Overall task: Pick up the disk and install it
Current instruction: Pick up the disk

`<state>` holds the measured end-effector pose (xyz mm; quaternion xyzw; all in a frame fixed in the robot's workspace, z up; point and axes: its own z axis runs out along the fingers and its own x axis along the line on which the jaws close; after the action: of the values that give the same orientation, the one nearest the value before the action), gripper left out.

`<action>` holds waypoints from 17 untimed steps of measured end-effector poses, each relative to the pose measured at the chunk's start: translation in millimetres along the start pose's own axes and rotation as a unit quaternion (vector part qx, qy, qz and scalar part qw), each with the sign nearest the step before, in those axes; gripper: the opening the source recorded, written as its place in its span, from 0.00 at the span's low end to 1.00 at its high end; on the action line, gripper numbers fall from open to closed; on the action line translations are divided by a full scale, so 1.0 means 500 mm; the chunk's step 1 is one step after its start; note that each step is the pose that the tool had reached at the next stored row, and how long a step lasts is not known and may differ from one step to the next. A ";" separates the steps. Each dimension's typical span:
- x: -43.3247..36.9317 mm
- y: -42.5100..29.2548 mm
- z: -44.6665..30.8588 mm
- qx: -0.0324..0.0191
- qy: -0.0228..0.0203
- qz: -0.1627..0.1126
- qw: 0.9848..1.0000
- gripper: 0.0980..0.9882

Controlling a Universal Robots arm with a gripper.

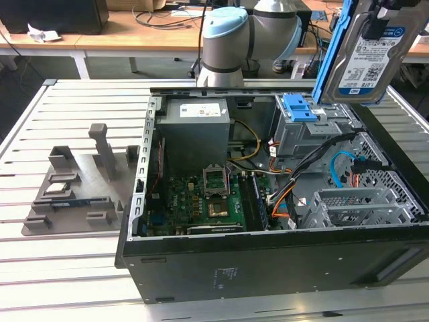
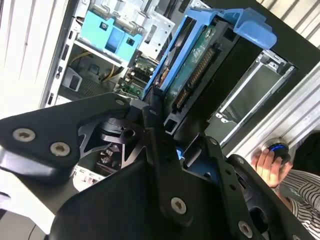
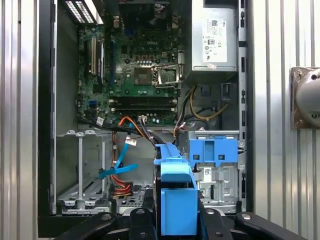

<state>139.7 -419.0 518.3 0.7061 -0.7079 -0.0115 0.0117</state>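
The disk, a silver drive with a white-and-blue label in a blue carrier bracket, hangs on edge above the far right corner of the open computer case in the exterior view. In the second wrist view my gripper is shut on the disk, its black fingers clamping the upper end of the carrier. In the first wrist view the blue carrier sits between the gripper fingers, above the drive cage beside the empty bay.
Inside the case lie the grey power-supply box, the green motherboard, a blue latch on the drive cage and loose cables. A grey fixture stands at the exterior view's left. A person's hand rests beside the case.
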 end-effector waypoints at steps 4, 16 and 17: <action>0.030 0.001 0.001 0.000 0.000 0.000 1.000 0.30; 0.094 0.004 0.004 0.000 0.000 0.000 1.000 0.30; 0.098 0.004 0.004 0.000 0.000 0.000 1.000 0.30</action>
<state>137.3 -467.8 516.3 0.7061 -0.7080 -0.0115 0.0117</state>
